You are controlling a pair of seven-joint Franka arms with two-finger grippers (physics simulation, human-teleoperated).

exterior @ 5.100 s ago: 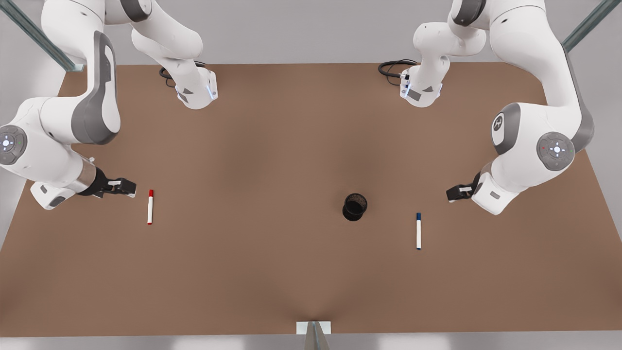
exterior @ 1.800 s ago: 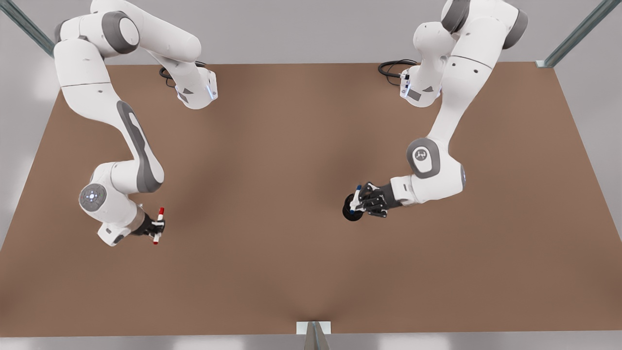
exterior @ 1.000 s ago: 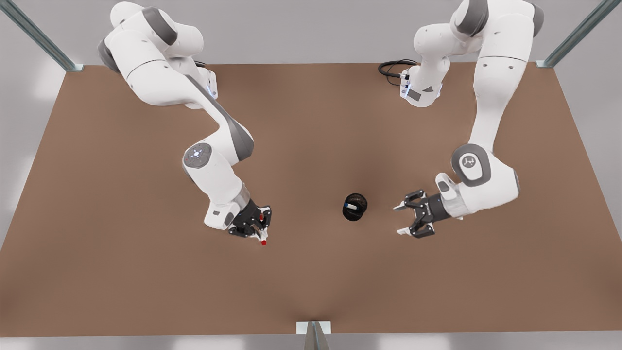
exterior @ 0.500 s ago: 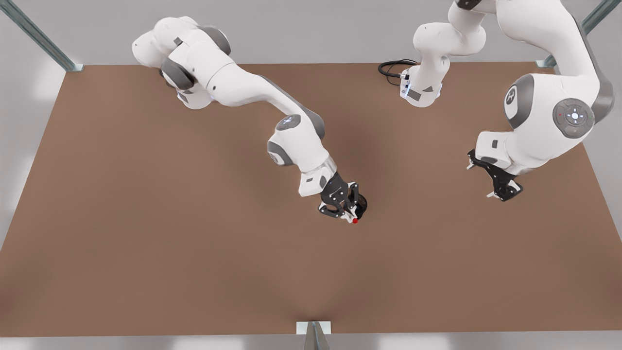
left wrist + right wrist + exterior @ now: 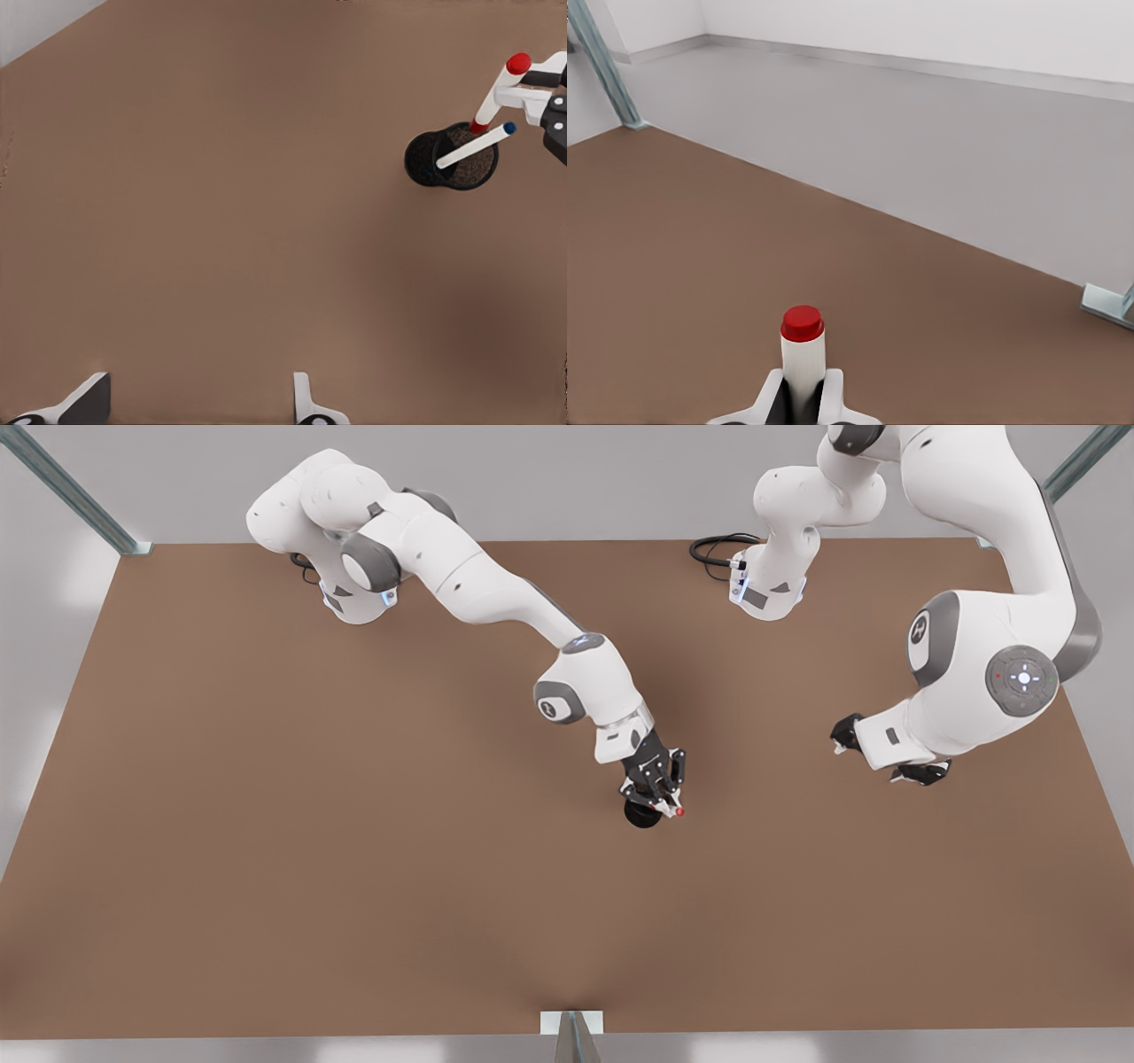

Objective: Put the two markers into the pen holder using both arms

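While no writing is legible, right pincer (image 5: 656, 798) grips red marker (image 5: 803, 347) over pen holder (image 5: 450, 158), left pincer (image 5: 200, 400) wide, waiting

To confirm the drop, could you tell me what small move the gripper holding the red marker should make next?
Probably open the jaws of the right gripper. The red marker is tilted with its lower end over the mouth of the pen holder, beside the blue marker leaning inside, so it should drop in. The left gripper waits open, aside.
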